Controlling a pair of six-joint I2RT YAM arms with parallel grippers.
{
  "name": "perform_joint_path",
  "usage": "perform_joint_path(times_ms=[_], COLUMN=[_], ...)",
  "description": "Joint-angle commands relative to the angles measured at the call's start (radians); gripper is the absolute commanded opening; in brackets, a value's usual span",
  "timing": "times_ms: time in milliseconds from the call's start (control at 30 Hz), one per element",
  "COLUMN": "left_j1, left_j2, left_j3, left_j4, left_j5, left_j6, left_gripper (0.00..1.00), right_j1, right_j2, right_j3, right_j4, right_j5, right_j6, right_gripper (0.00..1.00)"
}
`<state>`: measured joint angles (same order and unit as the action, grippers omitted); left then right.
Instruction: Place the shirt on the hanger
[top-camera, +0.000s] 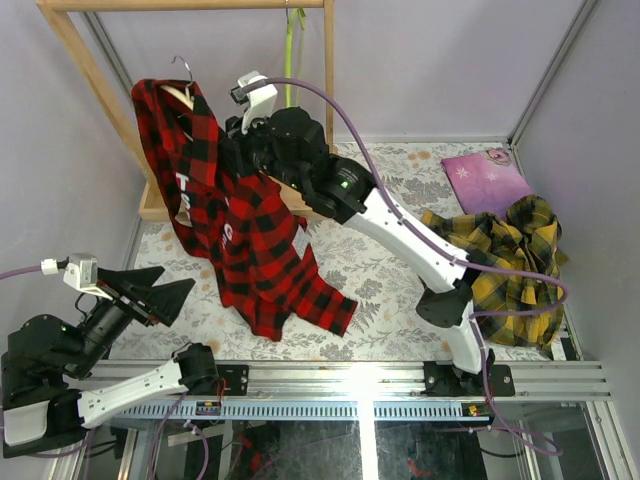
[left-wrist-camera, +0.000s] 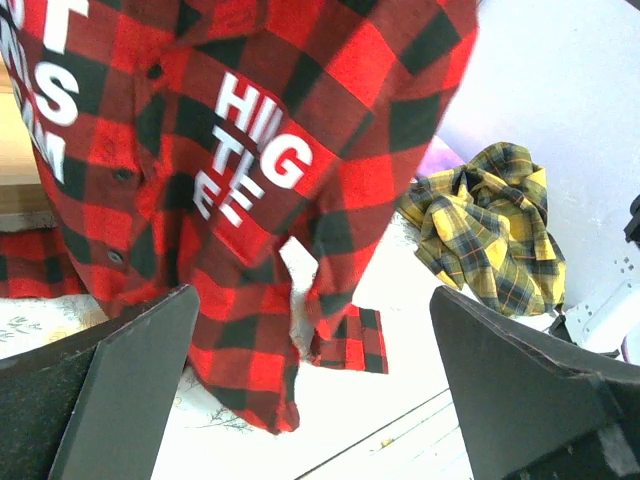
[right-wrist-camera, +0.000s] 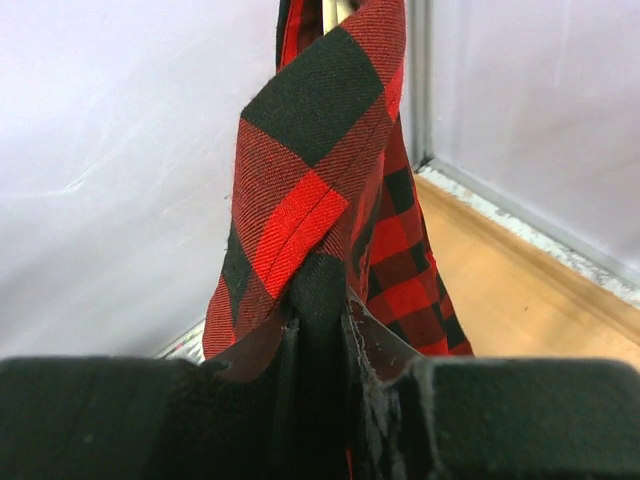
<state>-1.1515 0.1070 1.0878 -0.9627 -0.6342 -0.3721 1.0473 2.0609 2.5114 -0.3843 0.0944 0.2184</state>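
Because the right gripper (right-wrist-camera: 320, 345) is clamped on only a narrow fold of the red-and-black buffalo-plaid flannel shirt (top-camera: 245, 230), the main hazard is that the fold pulls out under the weight of the hanging cloth and the garment drops. A second hazard is the shirt sliding off the pale cream curved wooden hanger with a metal hook (top-camera: 178, 95). Only its upper end shows, at one shoulder, so the seating appears partial, and what supports the hanger cannot be told. The left gripper (top-camera: 178, 278) stands wide apart and empty, low at the left and well clear of the cloth, so it gives no support. The shirt hangs at the rear left in front of the light wooden rack (top-camera: 70, 60), falling diagonally with its hem on the floral-patterned table cover (top-camera: 390, 290). It shows white block lettering and dark buttons, and the fabric is loose and creased.
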Motion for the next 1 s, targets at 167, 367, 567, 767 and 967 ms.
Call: perform_joint_path(times_ms=[167, 367, 567, 767, 967], left_j1=[-0.011, -0.01, -0.012, -0.018, -0.029], left_j2=[0.008, 0.006, -0.006, -0.012, -0.028], left_j3=[-0.007, -0.008, -0.016, -0.019, -0.016], left_j4=[-0.018, -0.031, -0.027, -0.025, -0.03], left_j5=[0.027, 0.034, 0.025, 0.008, -0.005], left_j6=[-0.038, -0.052, -0.057, -0.057, -0.065], left_gripper=[1.0, 1.0, 1.0, 1.0, 1.0], right_j1=[-0.075, -0.171, -0.234, -0.245, -0.259], right_j2=[0.096, 0.13, 0.168, 0.205, 0.222], right_j3=[0.125, 0.134, 0.15, 0.162, 0.149], right_j4=[0.49, 0.561, 0.602, 0.635, 0.618], right_j5=[0.223, 0.206, 0.186, 0.19, 0.198], right_j6=[-0.03, 0.059, 0.131, 0.148, 0.174], right_gripper=[0.0, 0.0, 0.0, 0.0, 0.0])
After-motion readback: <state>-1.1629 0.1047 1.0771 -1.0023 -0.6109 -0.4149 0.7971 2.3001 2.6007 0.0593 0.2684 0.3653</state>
